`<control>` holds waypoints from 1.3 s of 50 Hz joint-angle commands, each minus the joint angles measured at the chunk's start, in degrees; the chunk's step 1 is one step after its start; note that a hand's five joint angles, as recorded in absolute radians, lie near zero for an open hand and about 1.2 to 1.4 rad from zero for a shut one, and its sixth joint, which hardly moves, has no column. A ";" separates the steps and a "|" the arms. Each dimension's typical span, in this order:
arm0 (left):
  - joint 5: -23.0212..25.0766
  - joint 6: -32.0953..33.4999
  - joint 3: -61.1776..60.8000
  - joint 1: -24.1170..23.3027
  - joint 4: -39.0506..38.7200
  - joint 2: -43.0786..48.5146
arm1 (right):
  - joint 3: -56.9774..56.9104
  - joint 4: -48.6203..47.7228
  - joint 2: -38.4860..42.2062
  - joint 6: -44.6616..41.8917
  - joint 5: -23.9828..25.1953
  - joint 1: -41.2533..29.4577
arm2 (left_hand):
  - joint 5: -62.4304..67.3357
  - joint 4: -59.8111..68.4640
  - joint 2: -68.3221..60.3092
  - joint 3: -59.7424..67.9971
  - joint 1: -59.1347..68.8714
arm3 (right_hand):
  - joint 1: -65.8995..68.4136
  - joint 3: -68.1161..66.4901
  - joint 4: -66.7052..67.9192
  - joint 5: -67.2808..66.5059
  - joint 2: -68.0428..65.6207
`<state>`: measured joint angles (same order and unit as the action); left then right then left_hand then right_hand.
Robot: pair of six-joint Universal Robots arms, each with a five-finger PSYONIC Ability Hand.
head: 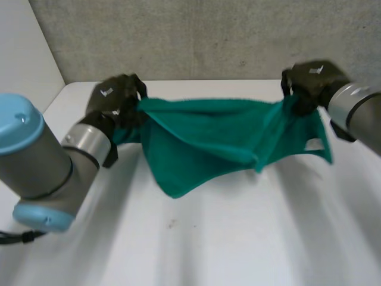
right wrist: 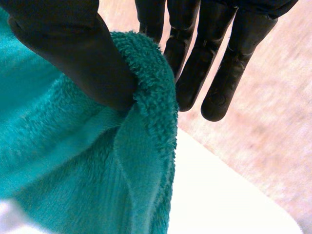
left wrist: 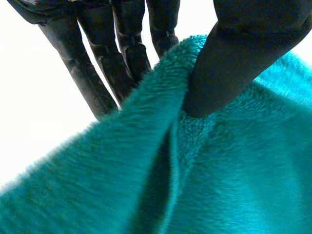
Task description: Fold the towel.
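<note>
The table [head: 238, 238] is white and plain, with a small dark speck near its middle. Behind it stands a rough grey wall [head: 196, 36], and a smooth white wall closes the side by the left arm [head: 41, 167].

The teal towel [head: 202, 140] is lifted and stretched between the two hands, over the far half of the table. Its upper edge runs almost straight from one hand to the other. Below this edge the cloth sags in loose folds, and one pointed part hangs lowest, nearer to the left hand; I cannot tell if this tip touches the table.

The left hand [head: 116, 98] grips the towel at one end of the upper edge. In the left wrist view its thumb [left wrist: 234, 58] presses the fluffy cloth against the straight fingers [left wrist: 92, 78] behind it.

The right hand [head: 309, 80] grips the other end in the same way. In the right wrist view the thumb [right wrist: 73, 48] pinches a rolled edge of the towel against the fingers [right wrist: 214, 63]. A short flap hangs under this hand, beside the right arm [head: 357, 113].
</note>
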<state>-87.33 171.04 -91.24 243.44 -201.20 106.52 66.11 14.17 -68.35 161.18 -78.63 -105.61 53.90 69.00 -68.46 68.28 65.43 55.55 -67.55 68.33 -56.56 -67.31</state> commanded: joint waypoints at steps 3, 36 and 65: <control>-6.26 4.64 -5.44 -8.14 0.72 7.01 | -3.71 1.29 15.78 -2.36 -1.78 -0.65 | 16.10 11.00 -11.54 11.72 14.57 | 24.45 -12.45 11.67 -13.44 -12.69; -7.06 8.00 -15.11 1.60 16.63 -9.05 | 32.23 -5.03 -17.78 -13.07 7.17 -3.98 | -50.49 -55.59 55.05 -54.87 -52.02 | -21.75 33.75 -34.53 32.77 33.51; -7.24 7.91 -20.12 3.89 18.82 -9.67 | 30.93 -26.39 9.55 -19.24 8.41 -6.10 | -50.66 -55.76 55.22 -55.04 -52.19 | -10.33 22.33 -23.11 21.34 22.09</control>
<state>-94.58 178.94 -111.29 247.35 -182.30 96.72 100.92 -11.84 -63.89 141.87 -69.94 -111.68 3.86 14.18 -13.91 14.55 14.89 29.51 -35.00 35.08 -23.72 -34.59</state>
